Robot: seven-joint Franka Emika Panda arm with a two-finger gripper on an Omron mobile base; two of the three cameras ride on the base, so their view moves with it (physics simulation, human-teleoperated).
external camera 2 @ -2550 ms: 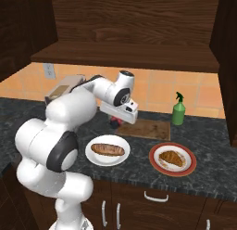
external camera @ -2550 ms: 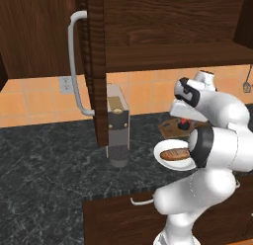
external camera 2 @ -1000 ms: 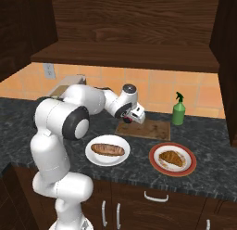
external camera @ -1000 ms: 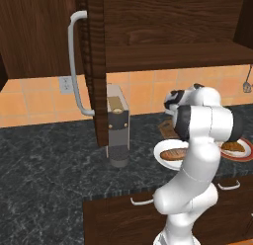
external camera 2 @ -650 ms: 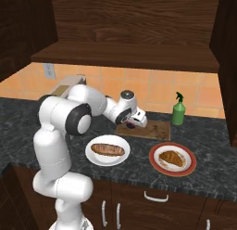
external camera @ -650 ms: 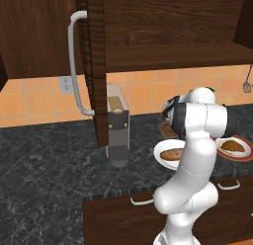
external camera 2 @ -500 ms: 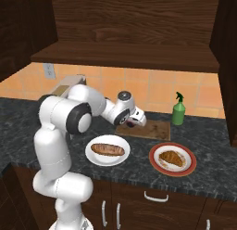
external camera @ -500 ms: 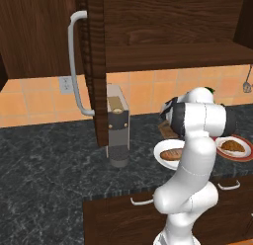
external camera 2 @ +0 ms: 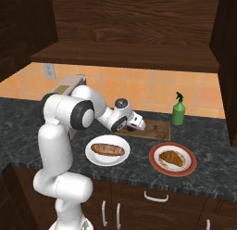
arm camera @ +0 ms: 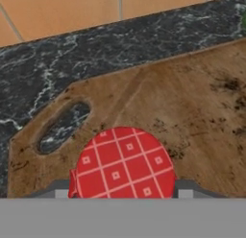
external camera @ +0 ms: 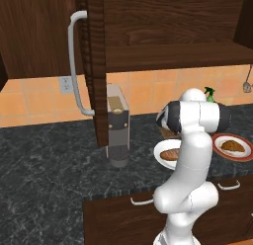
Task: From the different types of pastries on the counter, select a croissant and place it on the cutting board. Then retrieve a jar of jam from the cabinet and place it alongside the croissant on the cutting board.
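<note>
The gripper [external camera 2: 137, 127] is seen low over the left end of the cutting board [external camera 2: 155, 130], which lies on the counter [external camera 2: 213, 178] in front of the tiled wall. In the hand view, the jar of jam [arm camera: 121, 163] is seen from above as a round red lid with a white checked pattern, held between the two fingers [arm camera: 190, 187], whose grey tips are pressed against its left and right sides; the jar is thus gripped. Whether the jar's base touches the board cannot be told. The board's hole [arm camera: 64, 127] is seen just beyond the jar, near a cut-off corner. The croissant [external camera 2: 171, 157] is found on a red-rimmed plate [external camera 2: 188, 169] at the front of the counter, apart from the board. The longer, darker pastry [external camera 2: 107, 149] is found on a white plate [external camera 2: 95, 158] to the left of it. A green spray bottle [external camera 2: 178, 110] is stood upright just beyond the right end of the board. In the left base view, the cabinet [external camera: 168, 34] is shown with its door [external camera: 95, 66] swung open, its light-grey bar handle [external camera: 74, 64] turned outward, and a grey appliance [external camera: 118, 131] is stood on the counter just below it.
</note>
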